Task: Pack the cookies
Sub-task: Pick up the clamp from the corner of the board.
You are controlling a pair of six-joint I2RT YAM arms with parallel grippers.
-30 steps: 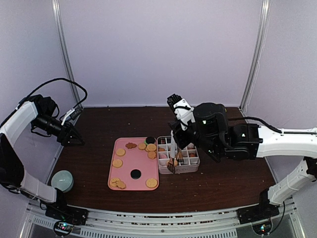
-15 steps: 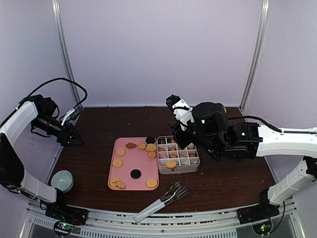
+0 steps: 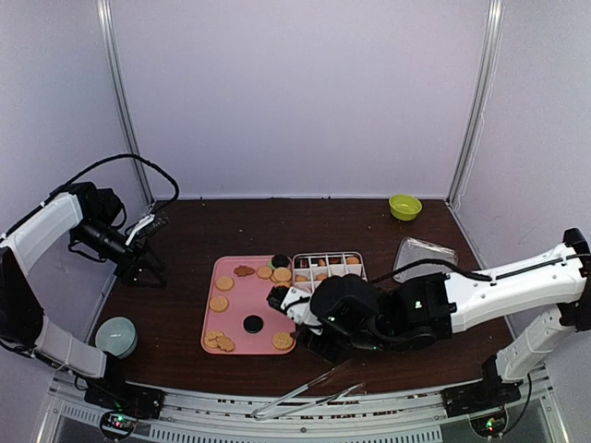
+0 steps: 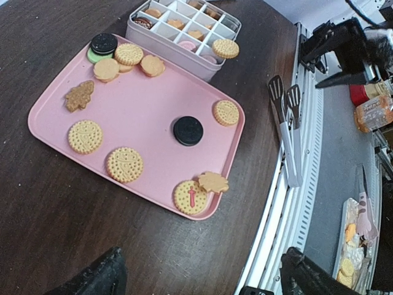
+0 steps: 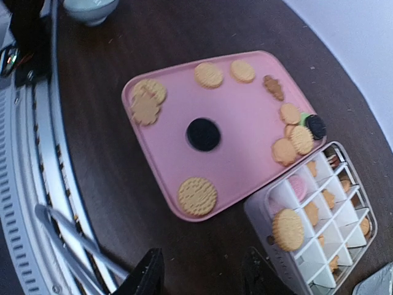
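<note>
moved: right gripper (image 5: pixel 202 273) swung from white divided plastic box (image 4: pixel 169 49) to near edge, by metal tongs (image 4: pixel 284 141)
right gripper: fingers parted, empty
left gripper (image 4: pixel 202 276): spread wide, empty
golden round cookies (image 4: pixel 124 164): on pink rectangular tray (image 4: pixel 153 98), some in box

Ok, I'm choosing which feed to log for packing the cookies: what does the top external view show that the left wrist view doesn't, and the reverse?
Only the top external view: the green bowl at the back, a pale cup at the near left, a clear packet. Only the left wrist view: an orange-labelled bottle beyond the table's rail. Both: the pink tray, the divided box, the cookies, the tongs.
</note>
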